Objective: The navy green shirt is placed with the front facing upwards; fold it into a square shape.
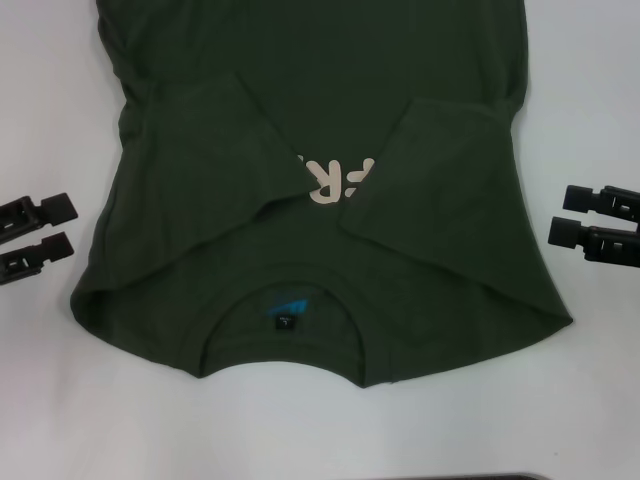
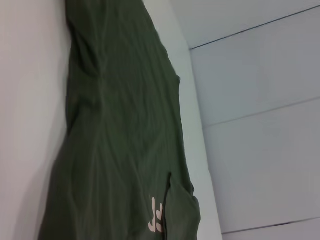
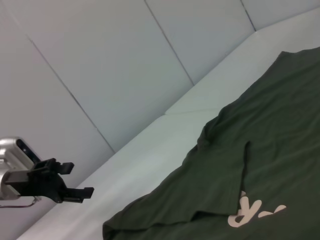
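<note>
Lying sleeves-folded on the table (image 1: 600,400), the shirt (image 1: 200,250) shows cream letters (image 1: 335,180); blue label (image 1: 288,305) at six o'clock. Left gripper (image 1: 35,236) and right gripper (image 1: 598,222) flank it, fingers released.

The navy green shirt (image 1: 320,200) lies between left hand (image 1: 35,238) and right hand (image 1: 590,225).

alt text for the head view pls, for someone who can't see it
A dark green shirt lies flat on a white table, collar nearest the camera, with both sleeves folded inward over its cream lettering. The left gripper and right gripper sit apart from it at either side, fingers open and empty.
</note>
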Robot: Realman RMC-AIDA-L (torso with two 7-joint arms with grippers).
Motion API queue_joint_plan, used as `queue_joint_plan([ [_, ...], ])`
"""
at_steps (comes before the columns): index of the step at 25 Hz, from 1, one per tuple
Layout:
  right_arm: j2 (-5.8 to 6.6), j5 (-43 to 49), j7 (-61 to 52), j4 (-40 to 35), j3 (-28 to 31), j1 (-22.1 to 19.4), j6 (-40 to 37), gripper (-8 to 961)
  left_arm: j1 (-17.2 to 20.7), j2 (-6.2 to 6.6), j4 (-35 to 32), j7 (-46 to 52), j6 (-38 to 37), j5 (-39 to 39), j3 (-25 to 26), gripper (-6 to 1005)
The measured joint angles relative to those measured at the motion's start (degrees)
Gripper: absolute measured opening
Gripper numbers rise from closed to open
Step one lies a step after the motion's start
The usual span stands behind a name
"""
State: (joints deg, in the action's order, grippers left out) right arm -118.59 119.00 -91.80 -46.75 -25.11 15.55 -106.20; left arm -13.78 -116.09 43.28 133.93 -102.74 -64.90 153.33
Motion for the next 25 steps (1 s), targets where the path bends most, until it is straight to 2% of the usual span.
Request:
queue_joint_plan([
  [13,-0.01,0.1,-2.9,0.0,0.0,0.9,0.2,877,0.1,0.13,0.2,2.3,0.4,1.7,-0.3,841],
  [25,0.65,0.1,-5.5,0.0,0.1,1.0,0.8,877,-1.3,0.66,1.5,6.7,5.0,11.6,-0.3,841],
])
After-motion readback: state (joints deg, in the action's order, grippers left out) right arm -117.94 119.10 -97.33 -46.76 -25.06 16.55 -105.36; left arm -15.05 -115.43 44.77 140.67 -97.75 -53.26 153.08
